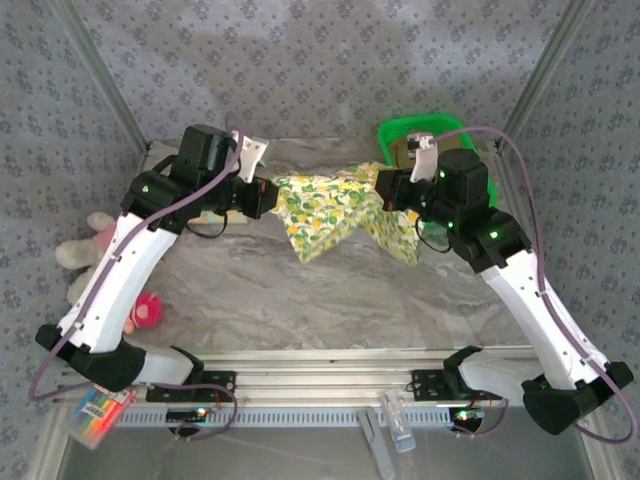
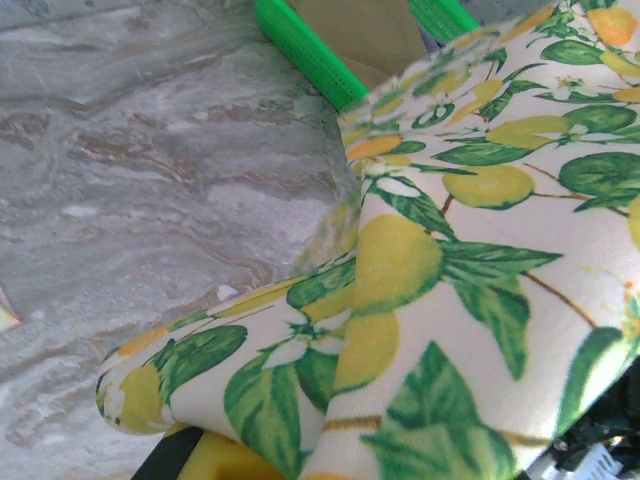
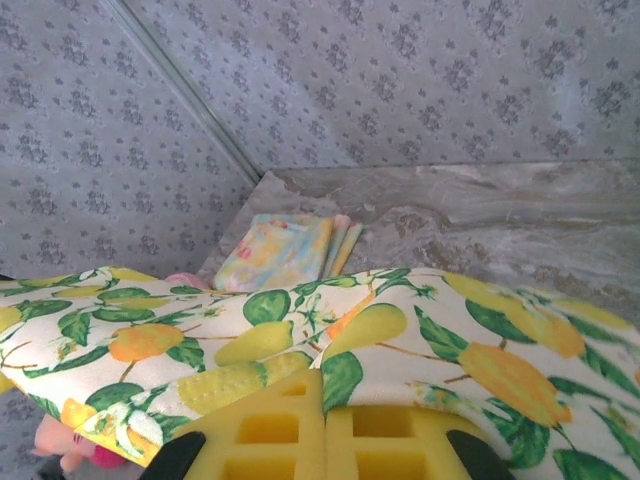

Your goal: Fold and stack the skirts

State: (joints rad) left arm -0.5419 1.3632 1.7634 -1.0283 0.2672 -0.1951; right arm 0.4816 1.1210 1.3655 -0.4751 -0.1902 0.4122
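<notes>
A white skirt printed with yellow lemons and green leaves (image 1: 330, 212) hangs stretched between my two grippers over the back of the table. My left gripper (image 1: 262, 196) is shut on its left edge, and the cloth (image 2: 450, 300) drapes over the yellow pads (image 2: 215, 462). My right gripper (image 1: 389, 190) is shut on the right edge. In the right wrist view the yellow pads (image 3: 270, 430) meet on the hem (image 3: 330, 330). A folded pale yellow pastel skirt (image 3: 275, 250) lies flat on the table beyond. An olive-khaki cloth (image 2: 375, 30) lies in the basket.
A green basket (image 1: 400, 132) stands at the back right corner, seen close in the left wrist view (image 2: 305, 55). A pink and cream plush toy (image 1: 88, 248) lies at the table's left edge. Patterned walls close in the back and sides. The marbled tabletop (image 1: 300, 300) lies bare in front.
</notes>
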